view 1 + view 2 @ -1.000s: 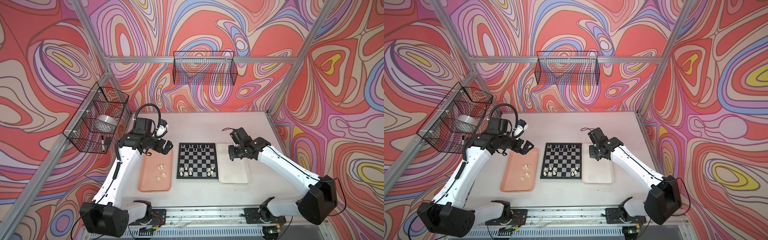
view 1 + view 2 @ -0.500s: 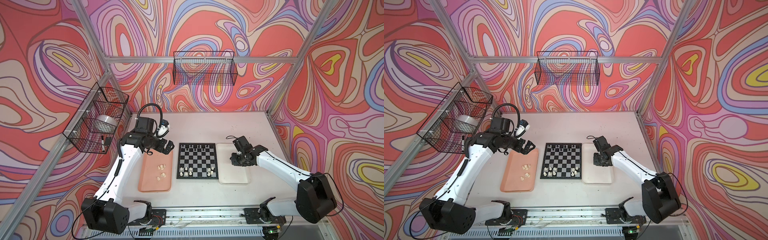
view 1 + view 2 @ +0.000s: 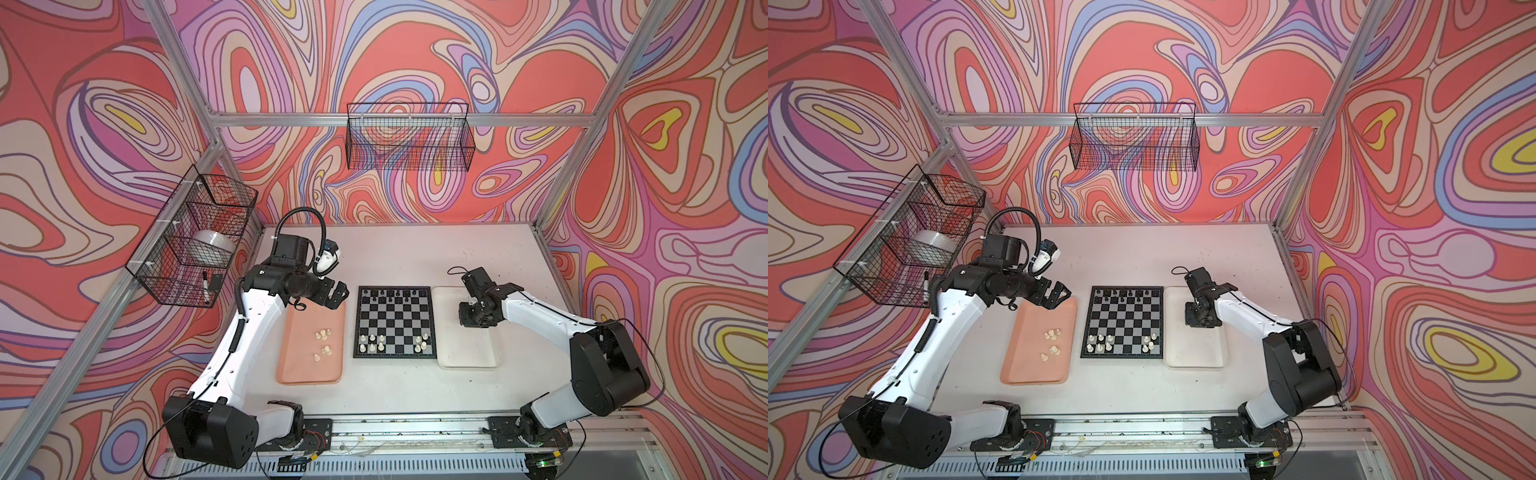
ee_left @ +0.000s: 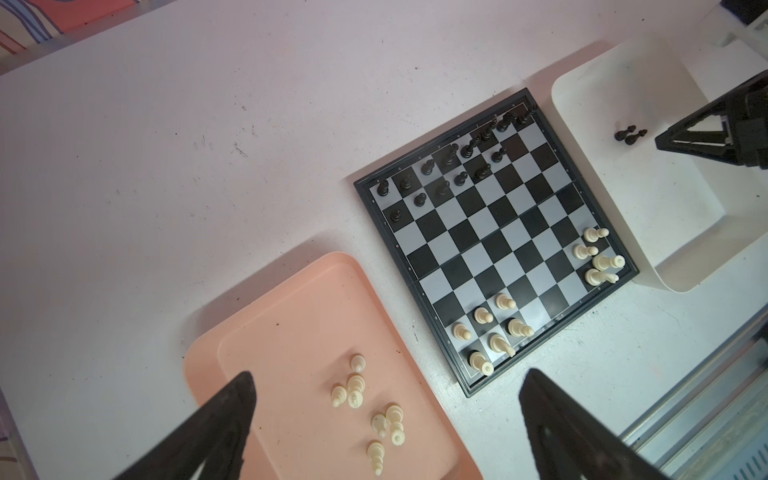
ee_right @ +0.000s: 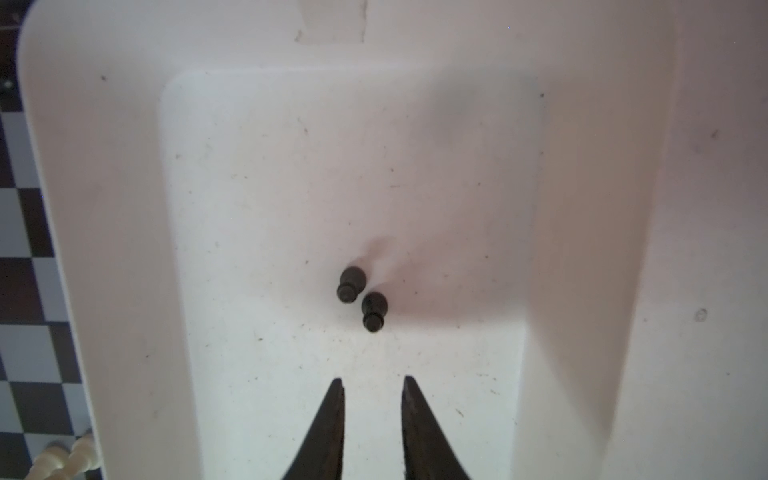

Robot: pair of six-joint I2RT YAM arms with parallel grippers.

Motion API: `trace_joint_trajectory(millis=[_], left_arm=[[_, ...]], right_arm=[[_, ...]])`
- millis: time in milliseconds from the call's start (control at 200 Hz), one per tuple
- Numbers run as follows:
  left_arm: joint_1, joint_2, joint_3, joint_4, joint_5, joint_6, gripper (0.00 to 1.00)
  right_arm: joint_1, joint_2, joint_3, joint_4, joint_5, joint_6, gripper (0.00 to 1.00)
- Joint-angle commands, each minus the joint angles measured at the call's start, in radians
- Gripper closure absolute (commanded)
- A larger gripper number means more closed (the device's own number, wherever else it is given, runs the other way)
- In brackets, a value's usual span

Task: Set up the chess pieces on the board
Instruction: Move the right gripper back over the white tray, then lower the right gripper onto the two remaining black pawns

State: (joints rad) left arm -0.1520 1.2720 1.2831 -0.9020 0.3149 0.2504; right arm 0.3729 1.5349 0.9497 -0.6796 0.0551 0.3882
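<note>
Right pincer (image 5: 372, 378), slightly parted and empty, hangs by 2 huddled black pawns (image 5: 374, 305); pinching 1 could knock the other away.

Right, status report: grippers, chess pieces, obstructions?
Left gripper open above pink tray. Right gripper narrowly open, empty, above two black pieces in white tray. Nothing blocking.

Both top views: bright, even light from overhead. The counter (image 3: 415, 257) reads pale and matte, and shadows under the arms are soft.

Left wrist view: the board (image 4: 494, 245) is sharp, while the left fingers (image 4: 216, 428) are dark and soft-edged in the foreground.

Right wrist view: the white tray (image 5: 104, 208) is brightly lit near the right fingers (image 5: 328, 428). A broad pinkish shadow lies over the floor beyond them. The black pieces (image 5: 351, 278) are slightly blurred and throw short, faint shadows.
</note>
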Motion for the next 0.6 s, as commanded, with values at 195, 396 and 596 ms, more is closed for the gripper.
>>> trace_joint_trajectory(millis=[195,396,596], left_arm=[[-0.005,-0.005,0.009,-0.029,-0.013,0.02,0.0],[-0.005,-0.008,0.005,-0.026,-0.007,0.021,0.0],[-0.005,-0.016,0.002,-0.026,-0.004,0.01,0.0]], right_arm=[[-0.02,0.043,0.07,-0.018,0.016,-0.042,0.75],[-0.022,0.059,0.068,-0.006,0.022,-0.036,0.74],[-0.027,0.066,0.047,0.022,-0.001,-0.029,0.75]])
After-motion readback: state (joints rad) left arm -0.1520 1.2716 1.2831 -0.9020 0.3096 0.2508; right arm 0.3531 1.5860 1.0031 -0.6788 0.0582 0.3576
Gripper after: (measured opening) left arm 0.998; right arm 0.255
